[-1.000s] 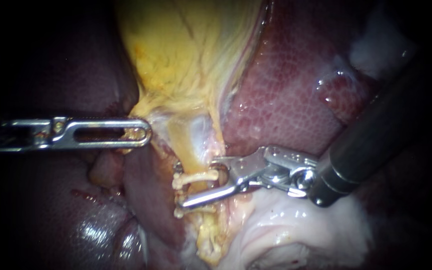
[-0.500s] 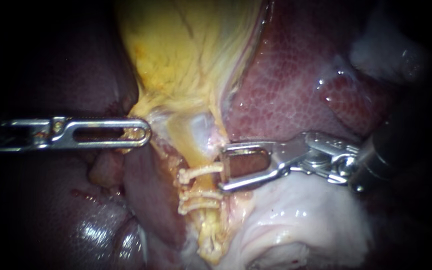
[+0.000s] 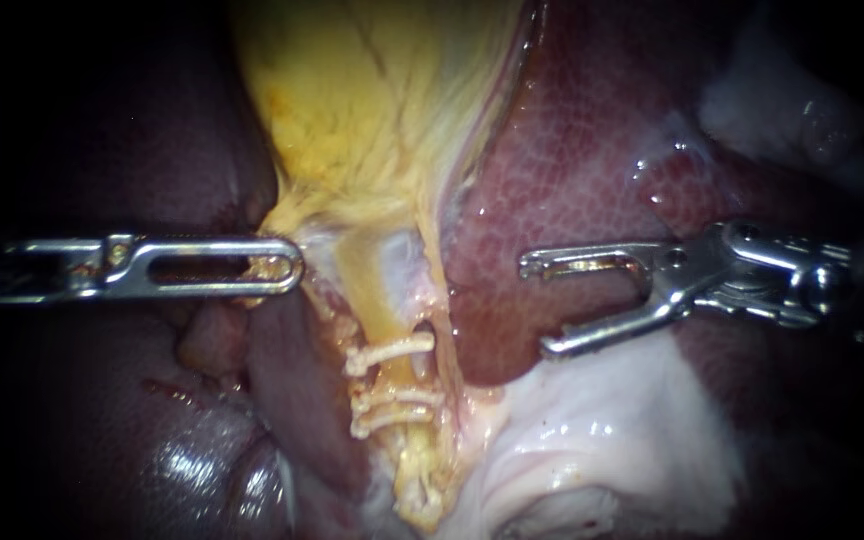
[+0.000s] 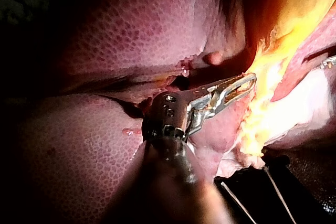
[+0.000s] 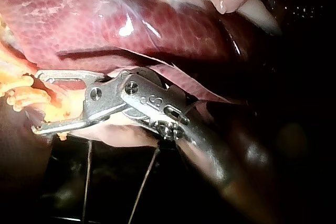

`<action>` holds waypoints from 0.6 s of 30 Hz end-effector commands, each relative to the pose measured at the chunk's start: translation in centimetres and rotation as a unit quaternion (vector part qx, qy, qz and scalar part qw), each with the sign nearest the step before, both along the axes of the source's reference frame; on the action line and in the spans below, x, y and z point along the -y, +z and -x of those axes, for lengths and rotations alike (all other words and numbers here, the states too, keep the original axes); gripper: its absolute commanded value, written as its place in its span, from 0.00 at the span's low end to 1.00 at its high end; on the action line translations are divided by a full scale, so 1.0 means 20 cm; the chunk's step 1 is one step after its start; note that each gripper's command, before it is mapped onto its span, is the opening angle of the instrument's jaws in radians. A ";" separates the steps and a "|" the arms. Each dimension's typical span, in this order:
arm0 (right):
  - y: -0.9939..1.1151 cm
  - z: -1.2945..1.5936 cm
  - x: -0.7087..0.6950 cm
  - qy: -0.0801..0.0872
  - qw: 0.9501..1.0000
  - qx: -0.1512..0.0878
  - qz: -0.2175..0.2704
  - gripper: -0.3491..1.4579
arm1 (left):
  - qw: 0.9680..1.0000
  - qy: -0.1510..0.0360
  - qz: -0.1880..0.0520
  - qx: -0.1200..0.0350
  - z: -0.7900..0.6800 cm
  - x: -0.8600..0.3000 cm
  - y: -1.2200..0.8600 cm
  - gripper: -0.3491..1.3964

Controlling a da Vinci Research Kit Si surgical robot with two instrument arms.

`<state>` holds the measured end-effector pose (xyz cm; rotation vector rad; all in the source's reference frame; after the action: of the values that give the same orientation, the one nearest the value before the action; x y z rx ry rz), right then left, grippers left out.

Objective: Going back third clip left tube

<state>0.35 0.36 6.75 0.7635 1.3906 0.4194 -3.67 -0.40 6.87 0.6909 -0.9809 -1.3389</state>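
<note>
In the foreground of the endoscope view, just past a fold of pale tissue (image 3: 592,450), the tube (image 3: 372,300) runs upward with three pale clips (image 3: 397,395) set across it, the top one a little apart from the lower pair. Level with the tube's upper stretch, the left instrument (image 3: 287,265) has its jaws clamped on the yellow tissue at the foot of the gallbladder (image 3: 372,100), apparently drawing it sideways so that the tube lies taut and exposed. Opposite it, the right instrument (image 3: 537,308) hangs over the liver (image 3: 572,150), well apart from the clips, its jaws spread wide and empty; the right wrist view shows the same bare gap. That clearance suits a retreat: the clips sit on the tube, so the spread jaws need only leave without snagging them. Farthest back, the gallbladder and liver fill the view.
</note>
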 end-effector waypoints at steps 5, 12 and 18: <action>0.000 0.001 0.000 -0.001 1.000 0.000 0.000 0.52 | 1.000 -0.003 0.005 -0.002 0.004 0.002 0.009 0.00; 0.000 0.000 0.001 0.000 1.000 0.000 -0.003 0.52 | 1.000 0.003 0.003 -0.013 0.018 0.009 0.029 0.00; -0.001 -0.001 0.001 0.002 1.000 0.000 -0.003 0.52 | 1.000 0.004 0.003 -0.019 0.027 0.011 0.033 0.00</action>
<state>0.37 0.34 6.73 0.7668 1.3916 0.4270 -4.23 -0.61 7.52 0.6617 -0.9521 -1.3358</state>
